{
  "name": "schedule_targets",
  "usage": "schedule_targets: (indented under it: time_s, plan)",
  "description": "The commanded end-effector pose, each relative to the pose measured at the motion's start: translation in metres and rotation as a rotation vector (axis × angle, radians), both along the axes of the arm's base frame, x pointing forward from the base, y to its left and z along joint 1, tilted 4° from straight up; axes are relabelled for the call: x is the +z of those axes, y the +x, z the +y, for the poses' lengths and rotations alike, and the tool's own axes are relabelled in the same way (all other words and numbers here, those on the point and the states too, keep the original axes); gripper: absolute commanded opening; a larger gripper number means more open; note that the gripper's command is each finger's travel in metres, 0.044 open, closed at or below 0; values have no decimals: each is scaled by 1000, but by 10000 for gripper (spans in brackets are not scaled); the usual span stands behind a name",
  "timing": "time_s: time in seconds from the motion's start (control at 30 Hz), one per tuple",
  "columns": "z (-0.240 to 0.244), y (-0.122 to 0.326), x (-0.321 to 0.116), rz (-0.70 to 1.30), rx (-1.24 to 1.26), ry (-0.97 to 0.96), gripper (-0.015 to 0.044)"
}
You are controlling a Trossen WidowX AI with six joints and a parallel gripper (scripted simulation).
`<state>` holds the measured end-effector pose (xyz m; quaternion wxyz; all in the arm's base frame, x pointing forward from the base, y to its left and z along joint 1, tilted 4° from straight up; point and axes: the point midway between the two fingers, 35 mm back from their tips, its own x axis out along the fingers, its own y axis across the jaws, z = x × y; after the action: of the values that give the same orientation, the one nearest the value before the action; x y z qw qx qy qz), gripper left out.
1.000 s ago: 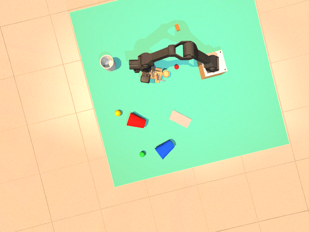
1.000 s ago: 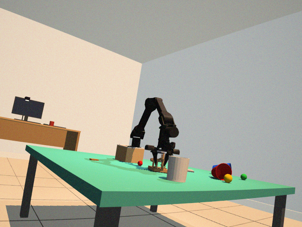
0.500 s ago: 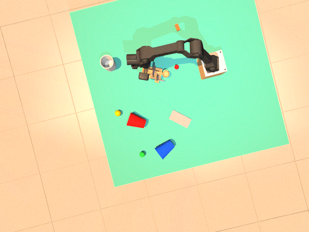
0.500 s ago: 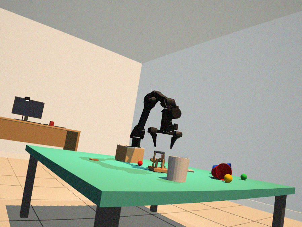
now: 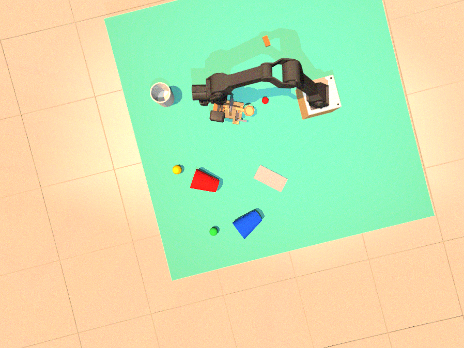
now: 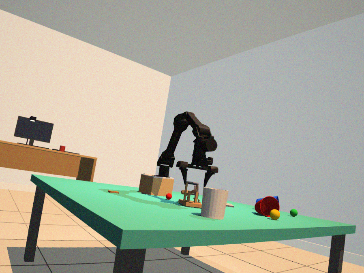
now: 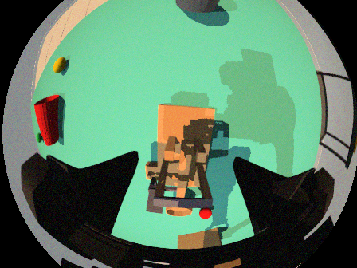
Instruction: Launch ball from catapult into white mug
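Note:
The red ball (image 5: 265, 100) (image 6: 168, 196) (image 7: 205, 213) rests on the table beside the catapult's cup end. The wooden catapult (image 5: 237, 105) (image 6: 190, 203) (image 7: 171, 117) stands upright, its far end roughly toward the white mug (image 5: 170, 101) (image 6: 214, 203) (image 7: 197, 5). In the top view no ball shows in the catapult's round cup (image 5: 249, 110) (image 7: 178, 213). The mug stands upright; part of its inside is hidden. My gripper (image 6: 195, 184) (image 7: 187, 159) is open and empty, pointing down, with its fingers wide apart over the catapult. In the top view the arm covers part of the catapult.
A red cup (image 5: 204, 181) (image 6: 266, 206) (image 7: 49, 120) and a blue cup (image 5: 248, 223) lie on their sides. A yellow ball (image 5: 176, 169) and a green ball (image 5: 213, 231) are near them. A pale slab (image 5: 270, 178) and an orange block (image 5: 266, 41) lie on the table.

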<state>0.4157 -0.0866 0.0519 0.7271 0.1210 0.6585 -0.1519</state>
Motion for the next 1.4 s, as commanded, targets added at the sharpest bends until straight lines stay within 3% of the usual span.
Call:
schedule_targets:
  time_s: [0.0,1.37]
  plan:
    - [0,-2,-11,12,3,5,440]
    - [-3,2,-64,13,3,4,440]
